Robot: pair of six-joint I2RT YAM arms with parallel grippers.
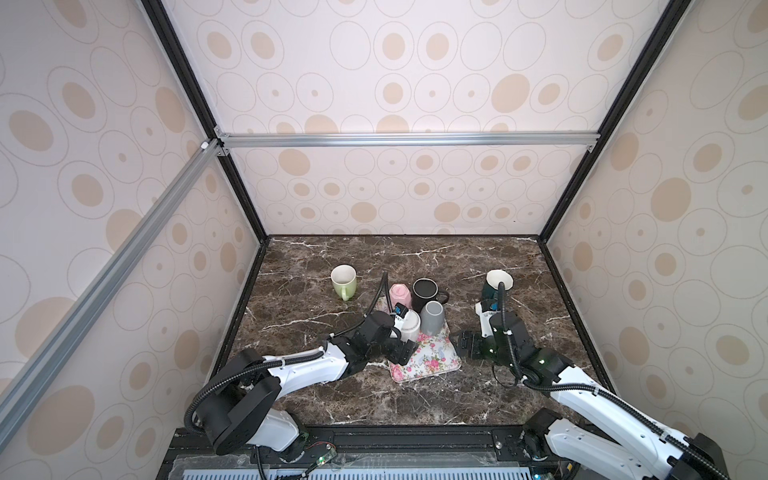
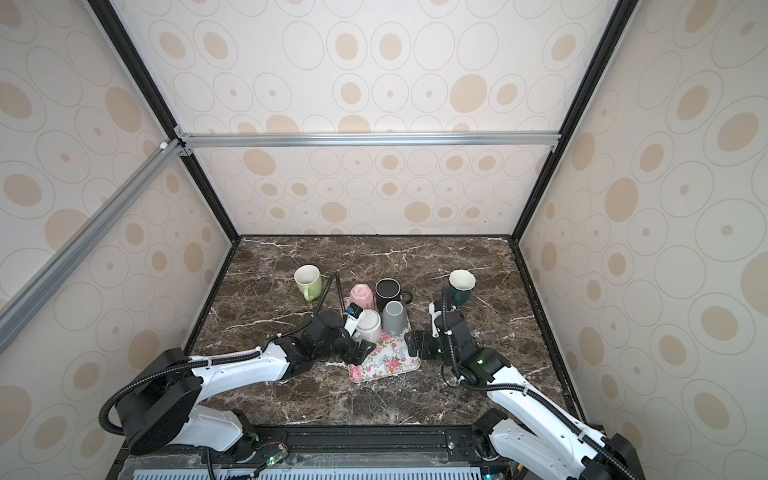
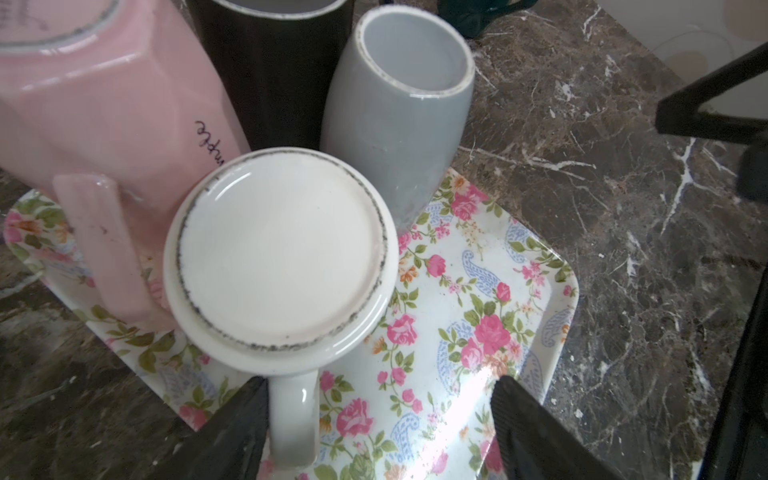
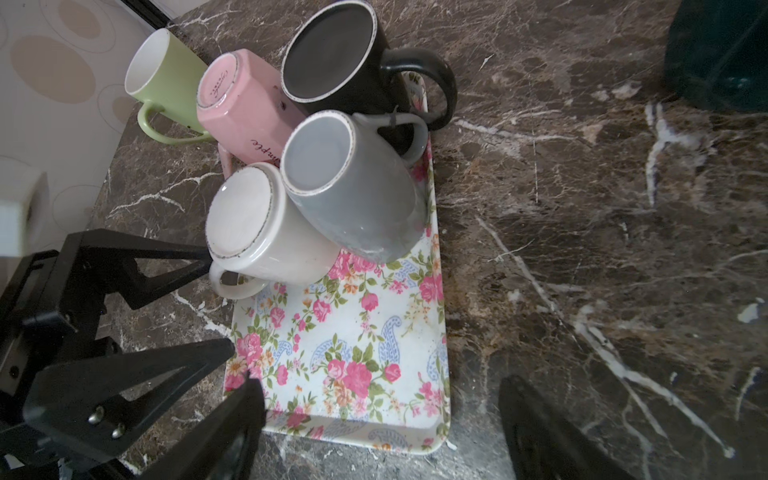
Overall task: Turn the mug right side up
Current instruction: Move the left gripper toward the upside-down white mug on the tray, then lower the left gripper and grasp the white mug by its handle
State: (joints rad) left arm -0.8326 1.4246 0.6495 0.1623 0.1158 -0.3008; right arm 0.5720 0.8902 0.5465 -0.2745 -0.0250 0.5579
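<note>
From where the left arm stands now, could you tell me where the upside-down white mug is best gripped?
Probably by its handle, from the near side of the tray, where the left gripper hangs open. The white mug stands base up with the handle jutting towards those fingers; the pink mug and grey mug crowd its body.

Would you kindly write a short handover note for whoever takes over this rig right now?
Left end effector: open, jaws either side of the handle of the white mug, nothing gripped.
Right end effector: open, empty, over the marble table beside the floral tray.
Base-up on the tray: white mug, pink mug, grey mug, black mug.
Upright on the table: light green mug, dark green mug.
Done: approach to the white mug.
Left: grip it, turn it right side up.
</note>
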